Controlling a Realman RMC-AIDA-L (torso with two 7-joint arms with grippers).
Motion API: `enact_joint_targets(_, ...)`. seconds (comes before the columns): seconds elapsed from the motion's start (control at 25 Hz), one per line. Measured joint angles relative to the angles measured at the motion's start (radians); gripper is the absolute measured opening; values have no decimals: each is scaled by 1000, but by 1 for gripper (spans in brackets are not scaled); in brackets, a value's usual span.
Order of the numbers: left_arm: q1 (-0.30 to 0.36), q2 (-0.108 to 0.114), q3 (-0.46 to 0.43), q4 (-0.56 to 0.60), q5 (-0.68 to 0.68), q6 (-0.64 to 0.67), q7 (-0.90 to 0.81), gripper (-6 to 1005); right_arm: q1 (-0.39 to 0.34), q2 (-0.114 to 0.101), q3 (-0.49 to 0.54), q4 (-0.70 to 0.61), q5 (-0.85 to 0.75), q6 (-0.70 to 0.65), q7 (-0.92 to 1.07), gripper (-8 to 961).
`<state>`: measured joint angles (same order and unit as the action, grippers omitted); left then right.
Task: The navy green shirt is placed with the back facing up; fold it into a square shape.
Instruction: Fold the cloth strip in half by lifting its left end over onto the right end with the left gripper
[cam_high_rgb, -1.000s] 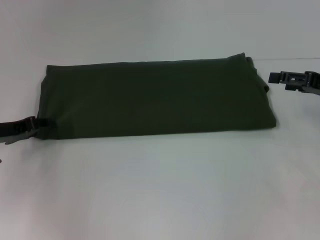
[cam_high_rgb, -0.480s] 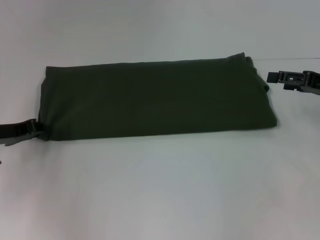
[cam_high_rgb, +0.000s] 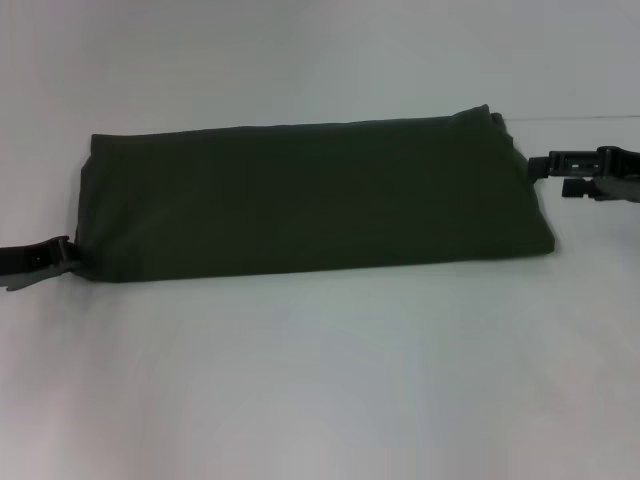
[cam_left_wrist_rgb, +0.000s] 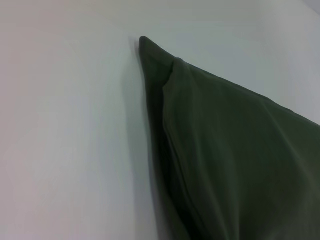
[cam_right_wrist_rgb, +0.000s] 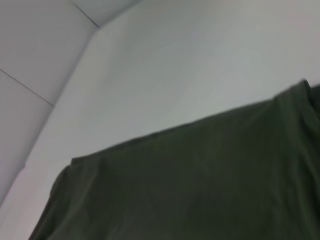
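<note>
Olive cloth, the navy green shirt (cam_high_rgb: 310, 195) lies folded long between pincers: left pincer (cam_high_rgb: 62, 255) pinching its eight-o'clock corner, right pincer (cam_high_rgb: 548, 166) at three o'clock, open and empty.

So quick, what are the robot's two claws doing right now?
Left gripper: at the navy green shirt's near left corner; grip cannot be told.
Right gripper: at its right edge; open and empty.

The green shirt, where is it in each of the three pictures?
Head view: the navy green shirt lies as a long folded band across the middle of the white table.
Left wrist view: it fills the lower right, one corner pointing up.
Right wrist view: it covers the lower half.
Shared landmark: the shirt's left-end near corner, beside the left gripper.
</note>
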<state>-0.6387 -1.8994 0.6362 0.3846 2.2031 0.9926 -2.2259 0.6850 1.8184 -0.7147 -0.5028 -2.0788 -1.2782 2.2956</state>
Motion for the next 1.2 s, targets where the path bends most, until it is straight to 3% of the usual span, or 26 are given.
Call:
enact_joint_targets(0.2, -3, 2, -1, -1, 0, 1, 0, 16, 41, -32, -19, -1, -101, -17, 135, 872)
enact_joint_targets(0.44, -3, 2, 0, -1, 0, 1, 0, 16, 75, -39, -20, 4, -234, 5, 194, 869)
enact_joint_targets(1.2, -2, 3, 3, 5, 0, 1, 0, 15, 114, 58, -34, 80, -322, 229, 167, 859)
